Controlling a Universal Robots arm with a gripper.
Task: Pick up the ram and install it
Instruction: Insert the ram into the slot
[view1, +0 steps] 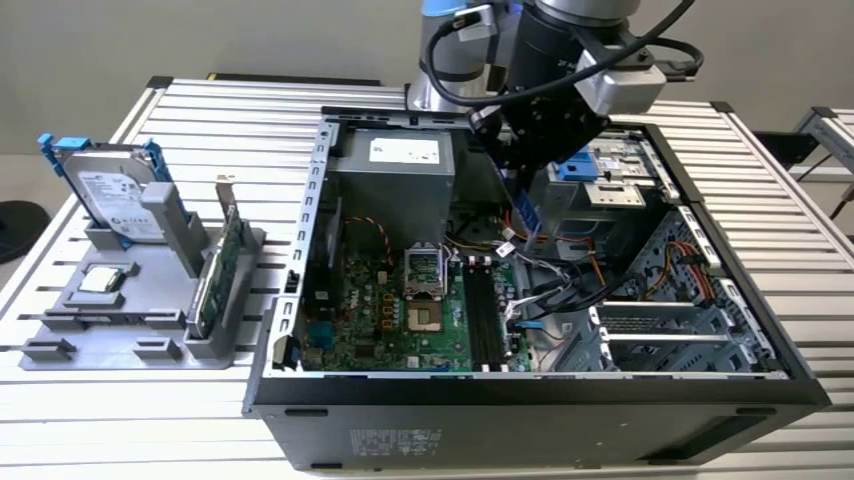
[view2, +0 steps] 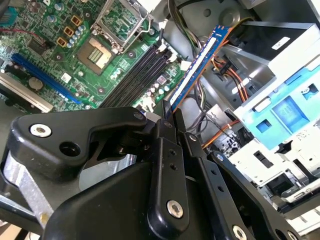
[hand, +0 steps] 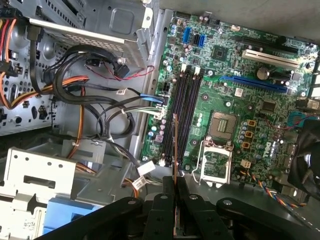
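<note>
On the exterior view's left, a grey stand (view1: 127, 325) on the slatted table (view1: 80, 420) holds a hard drive (view1: 114, 195) and a green card (view1: 220, 270). To the right lies the open computer case (view1: 534, 400), its motherboard (view1: 387, 315) exposed. Above its far part the gripper (view2: 170, 117) is clamped on the ram (view2: 197, 67), held over the cables beside the black slots (hand: 180, 115), clear of them.

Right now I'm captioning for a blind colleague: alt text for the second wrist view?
The gripper holds the ram by one end above the open computer case, over cables. Beside it lies the green motherboard with black memory slots.
</note>
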